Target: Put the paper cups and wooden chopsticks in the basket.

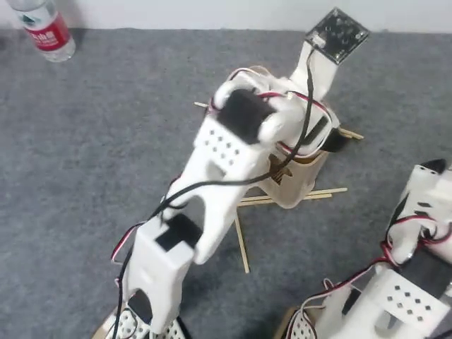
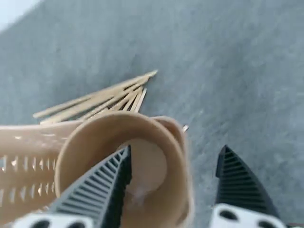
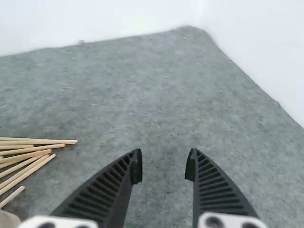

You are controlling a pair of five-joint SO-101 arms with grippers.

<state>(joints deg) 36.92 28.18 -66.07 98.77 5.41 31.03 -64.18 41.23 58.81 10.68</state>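
**Left gripper open at the cup, by the basket; right gripper open over bare mat**

- Basket (image 1: pixel 300 180): pale, slotted wall, mid-mat, partly under the left arm (image 1: pixel 212 169) in the high view.
- Cup (image 2: pixel 142 156): upright, mouth up, touching the basket's slotted wall (image 2: pixel 23 156). Cannot tell whether it is inside the basket or just against it.
- Left gripper (image 2: pixel 175 156): fingers spread wide. The fingers are above the cup, not around its wall. It is not clamped on the wall.
- Chopsticks (image 1: pixel 296 195): loose on the mat round the basket. A pair pokes out from under the basket on the side nearer the arm bases. One stick (image 1: pixel 241 247) lies apart, nearer the bases, and another (image 1: pixel 349 133) shows on the basket's far side. In the left wrist view a fanned bunch (image 2: pixel 95 100) lies just beyond the basket and cup.
- Right gripper (image 3: pixel 164 164): fingers apart, nothing between them, above grey mat (image 3: pixel 156 95). It is off to the basket's right, and a bunch of chopstick ends (image 3: pixel 28 149) lies near it.
- Bottle (image 1: pixel 46 30): upright at the mat's far left edge, well apart from the basket.
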